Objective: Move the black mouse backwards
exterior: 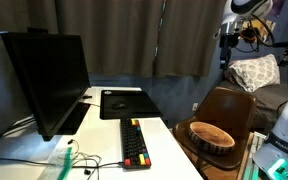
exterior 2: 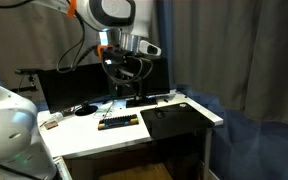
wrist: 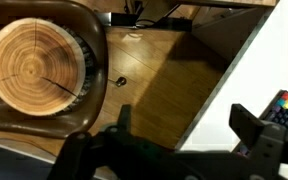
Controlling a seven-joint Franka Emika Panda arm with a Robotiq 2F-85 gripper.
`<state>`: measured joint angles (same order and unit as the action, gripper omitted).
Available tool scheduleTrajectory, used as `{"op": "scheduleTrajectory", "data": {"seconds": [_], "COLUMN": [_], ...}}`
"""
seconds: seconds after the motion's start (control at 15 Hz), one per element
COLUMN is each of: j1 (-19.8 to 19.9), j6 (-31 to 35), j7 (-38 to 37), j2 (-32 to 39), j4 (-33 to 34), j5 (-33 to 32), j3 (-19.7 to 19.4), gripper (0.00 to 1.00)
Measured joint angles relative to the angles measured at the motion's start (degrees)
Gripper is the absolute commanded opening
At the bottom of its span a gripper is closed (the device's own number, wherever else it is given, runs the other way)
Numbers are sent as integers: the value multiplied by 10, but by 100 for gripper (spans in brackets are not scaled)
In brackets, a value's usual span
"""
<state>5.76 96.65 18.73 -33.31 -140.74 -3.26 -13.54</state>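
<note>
Wrist view shows the pincer [wrist: 184, 128] with its two fingers [wrist: 246, 125] well apart and nothing between them. It hangs over the gap between the counter and a brown chair [wrist: 94, 60] that carries a round wood slice [wrist: 29, 65], not over the counter [wrist: 274, 50]. The white counter fills the 3 o'clock side of this view. Only a corner of the keyboard [wrist: 286, 105], with red and yellow keys, shows there at the edge. The thing to be moved does not appear here.

In an exterior view the black mouse [exterior: 117, 101] sits on the dark mouse pad [exterior: 142, 106], on the half of the pad that is closer to the monitor [exterior: 44, 80]. The pad lies at 12 o'clock from the keyboard, just beyond its far end. In that same picture the pincer is high at the upper right, above the gap beside the chair, so the mouse lies at about 8 o'clock from it and well apart, with the counter edge between them.

The mouse is small and dark on a dark pad, so I cannot tell which way its long axis points.

I judge that the reach is not yet begun. The arm must first cross from the gap to above the pad and then come down with the fingers on both sides of the mouse. Only after this it can carry or slide the mouse toward the far edge of the counter.
</note>
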Motion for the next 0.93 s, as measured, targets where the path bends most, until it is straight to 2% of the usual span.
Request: {"op": "scheduleTrajectory", "data": {"seconds": [0.27,0.47,0.67,0.93], "j1": [-78,-132,-173,-207], "j6": [3,28,81,195], "j7": [1,17,45,108], "j2": [9,32,62,117], "j4": [47,77,91,92], "j5": [5,14,18,18], "j3": [78,114,143,167], "gripper": [100,100,100,100]}}
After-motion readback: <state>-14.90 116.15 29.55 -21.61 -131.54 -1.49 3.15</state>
